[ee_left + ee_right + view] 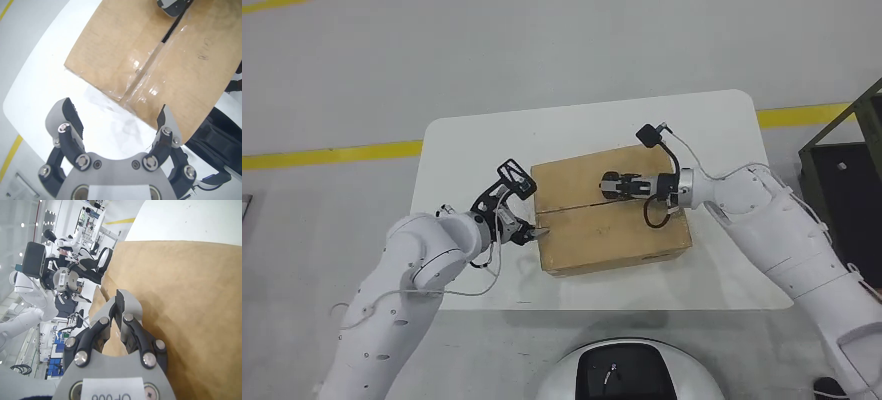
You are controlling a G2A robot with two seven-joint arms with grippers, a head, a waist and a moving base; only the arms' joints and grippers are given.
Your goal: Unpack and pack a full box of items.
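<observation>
Cardboard box (612, 230) sits mid-table (472, 150), flaps down, taped seam (140, 75) along the top. L gripper (117, 111) is wide open w/ nothing held, just off the box's end by the seam. R gripper (607, 185) is on top at the seam, fingers nearly together (can't tell if they pinch a flap edge).

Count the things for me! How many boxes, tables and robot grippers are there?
cardboard box: 1
white table: 1
grippers: 2, the left gripper and the right gripper
Total: 4
</observation>
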